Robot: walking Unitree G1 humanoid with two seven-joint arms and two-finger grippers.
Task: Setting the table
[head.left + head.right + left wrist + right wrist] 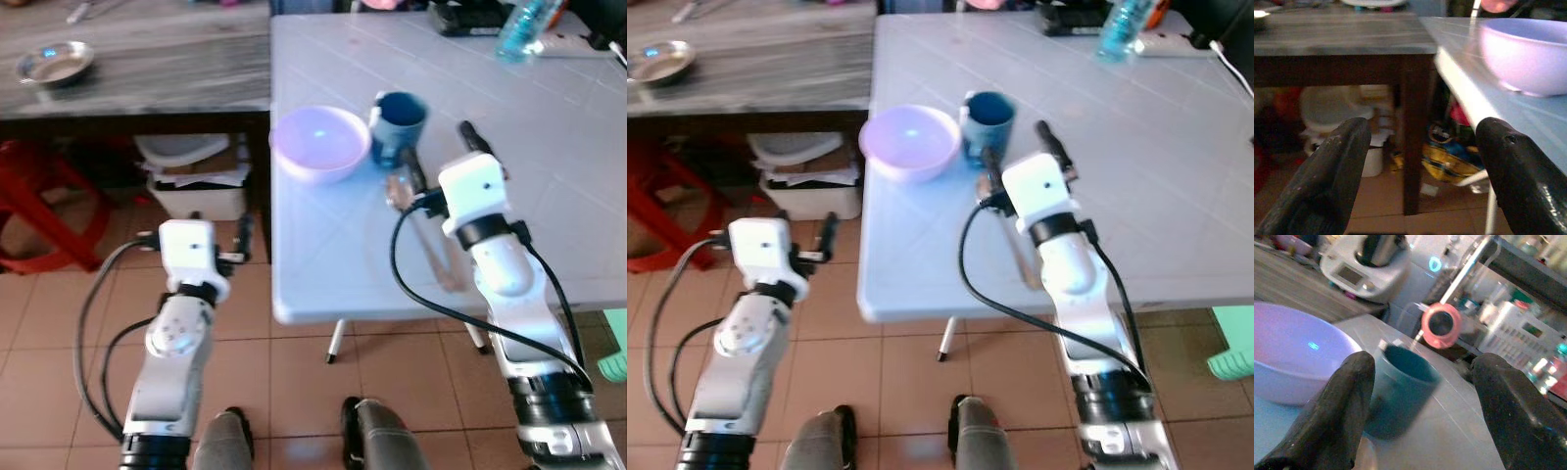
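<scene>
Now the right hand hovers low over the white plastic counter, fingers spread and grasping nothing, aimed at the dark blue ceramic mug just ahead. A long metal spoon lies beneath that arm — bowl end toward the mug, handle running back toward the robot. Beside the mug sits the pale lilac plastic bowl, close to the counter's left edge. The left hand waits off the counter, also spread and released, nearer the bowl. Count on the counter — one mug, one bowl, one spoon.
</scene>
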